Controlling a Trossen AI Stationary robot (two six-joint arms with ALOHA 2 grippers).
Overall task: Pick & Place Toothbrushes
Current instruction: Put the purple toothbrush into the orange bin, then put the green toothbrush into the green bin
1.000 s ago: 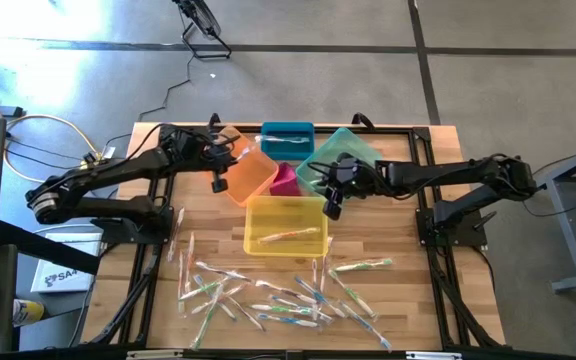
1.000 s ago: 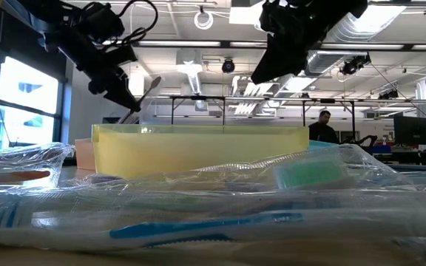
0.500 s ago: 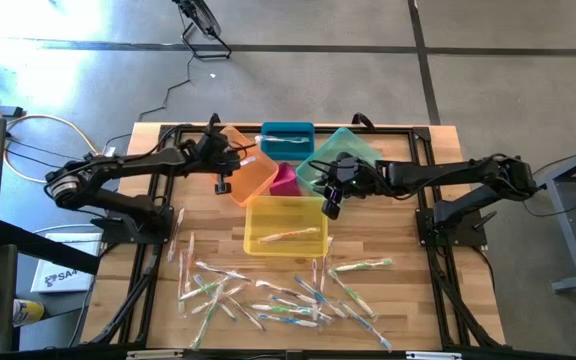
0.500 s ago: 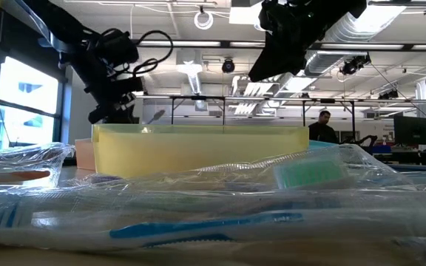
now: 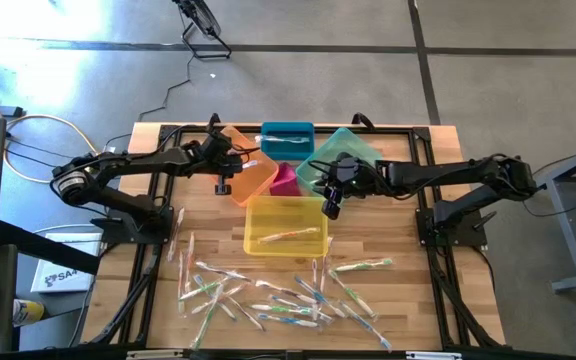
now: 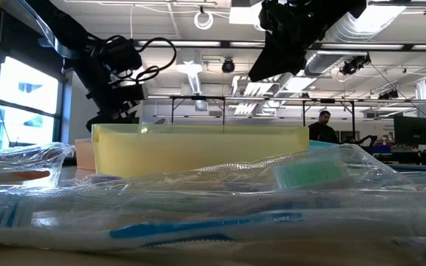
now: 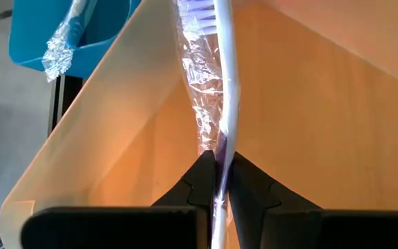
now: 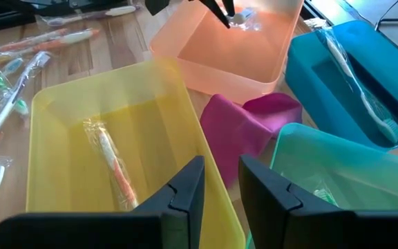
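Note:
My left gripper (image 5: 238,161) reaches into the orange bin (image 5: 256,180), shut on a wrapped toothbrush (image 7: 209,83) with a whitish-purple handle. Its head end points ahead of the fingers, into the bin. My right gripper (image 8: 220,183) hovers over the yellow bin's far right corner (image 5: 323,200), narrowly open with nothing between its fingers. One orange-accented toothbrush (image 5: 286,236) lies flat on the yellow bin's floor. Another (image 8: 365,90) lies in the blue bin. Several more wrapped toothbrushes (image 5: 288,295) lie loose on the near part of the table. My left gripper pinches the toothbrush's handle (image 7: 221,142), wrapper and all, between its two fingertips (image 7: 199,176). It comes slanting down from the table's left, and the brush runs on ahead roughly in line with the fingers. The brush is inside the orange bin; whether its head end touches the bin, I cannot tell.
The orange, blue (image 5: 288,140), teal (image 5: 343,150), pink (image 5: 286,181) and yellow (image 5: 283,225) bins are crowded together at the table's middle and far side. A black frame (image 5: 438,240) borders the wooden top. In the low view a person (image 6: 324,125) stands far behind the table.
My left gripper has sunk into the orange bin. It rolled as it went, still shut on the toothbrush. The brush, which stuck up above the yellow bin's rim in the low view, is now hidden behind it.

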